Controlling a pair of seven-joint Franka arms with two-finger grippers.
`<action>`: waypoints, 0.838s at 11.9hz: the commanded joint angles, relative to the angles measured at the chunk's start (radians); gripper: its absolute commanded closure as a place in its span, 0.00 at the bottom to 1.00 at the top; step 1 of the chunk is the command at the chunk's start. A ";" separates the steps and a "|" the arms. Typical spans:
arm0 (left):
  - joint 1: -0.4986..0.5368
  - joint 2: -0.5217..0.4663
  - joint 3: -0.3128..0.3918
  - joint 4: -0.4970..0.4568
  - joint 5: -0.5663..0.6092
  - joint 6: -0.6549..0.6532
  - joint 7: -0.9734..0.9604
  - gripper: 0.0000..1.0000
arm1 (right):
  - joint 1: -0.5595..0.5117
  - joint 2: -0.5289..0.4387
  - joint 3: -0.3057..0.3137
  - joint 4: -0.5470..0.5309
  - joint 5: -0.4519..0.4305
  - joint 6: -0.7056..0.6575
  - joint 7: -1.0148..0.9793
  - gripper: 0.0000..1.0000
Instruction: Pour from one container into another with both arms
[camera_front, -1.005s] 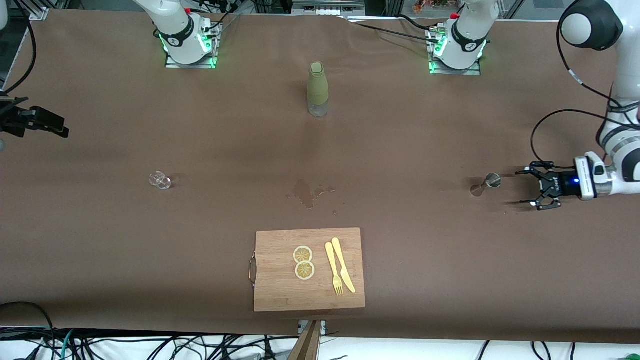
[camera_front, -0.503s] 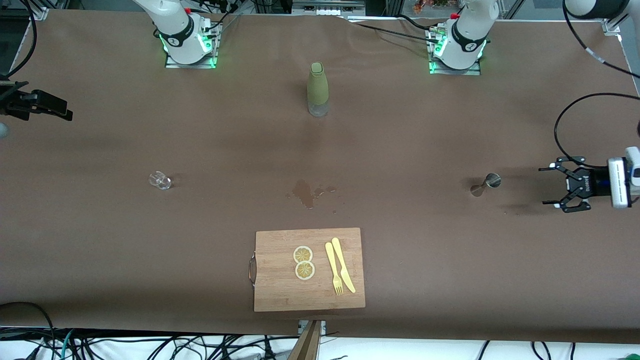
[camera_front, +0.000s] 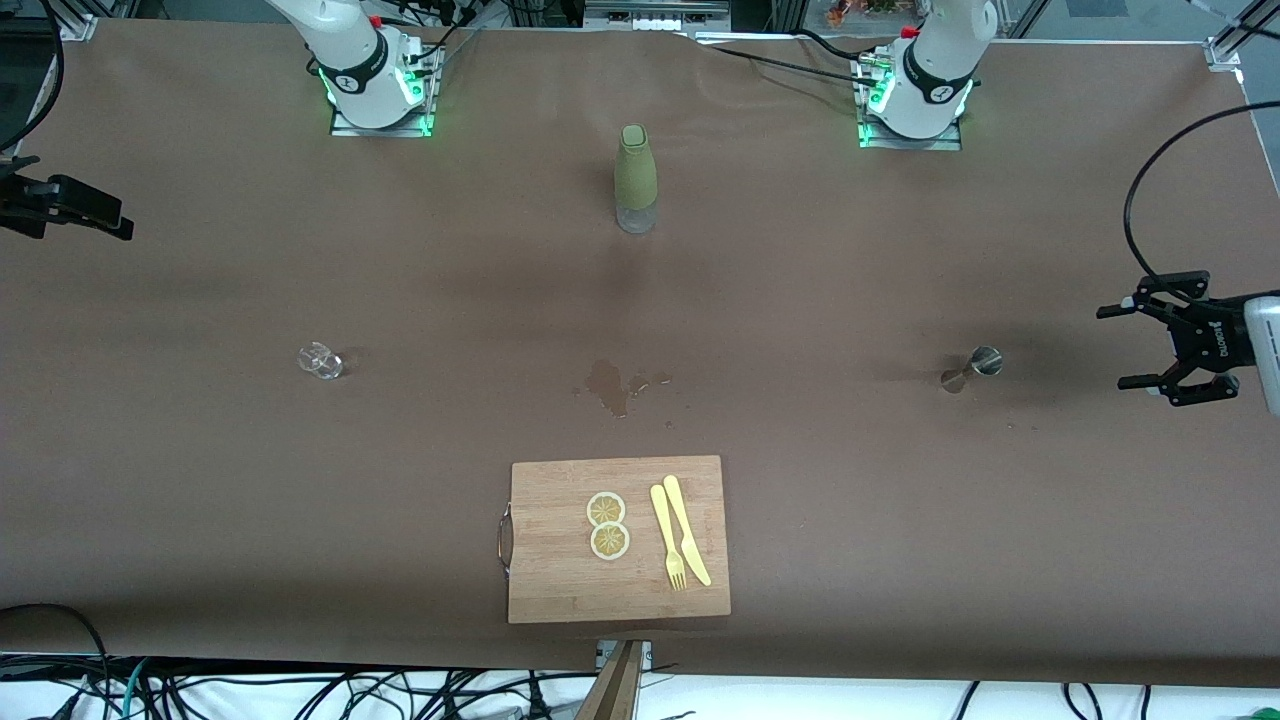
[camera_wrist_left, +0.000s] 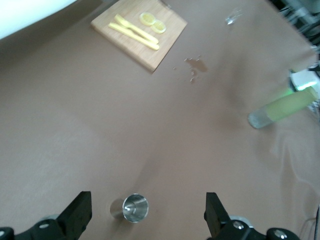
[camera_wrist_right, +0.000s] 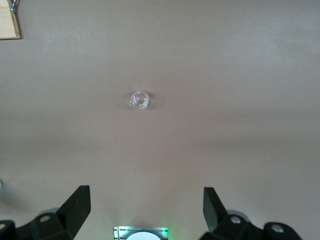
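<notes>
A small metal cup (camera_front: 975, 368) stands toward the left arm's end of the table, and the left wrist view shows its open mouth (camera_wrist_left: 131, 207). My left gripper (camera_front: 1118, 347) hovers open beside it, clear of the cup and holding nothing; its fingers (camera_wrist_left: 79, 212) stand wide apart. A small clear glass (camera_front: 320, 360) sits toward the right arm's end and shows in the right wrist view (camera_wrist_right: 139, 100). My right gripper (camera_front: 115, 222) is open and empty by the table's edge, its fingertips (camera_wrist_right: 80, 202) spread. A green bottle (camera_front: 635, 180) stands upright between the two bases.
A wet patch (camera_front: 612, 385) marks the brown table cover at the middle. Nearer the camera lies a wooden cutting board (camera_front: 560, 580) with two lemon slices (camera_front: 607, 525), a yellow knife and fork (camera_front: 678, 545). Cables hang off the front edge.
My left gripper has pulled back from the metal cup toward its end of the table, still open. The right gripper shifted slightly at the edge. Nothing on the table moved.
</notes>
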 joint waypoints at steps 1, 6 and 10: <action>-0.084 -0.066 0.003 -0.013 0.116 0.034 -0.223 0.00 | -0.007 0.009 0.002 0.026 0.015 -0.014 -0.001 0.00; -0.204 -0.153 -0.005 0.035 0.314 0.026 -0.625 0.00 | -0.009 0.014 0.004 0.026 0.015 -0.010 0.008 0.00; -0.268 -0.233 -0.043 0.035 0.457 -0.026 -0.883 0.00 | -0.004 0.014 0.010 0.026 0.015 -0.015 0.011 0.00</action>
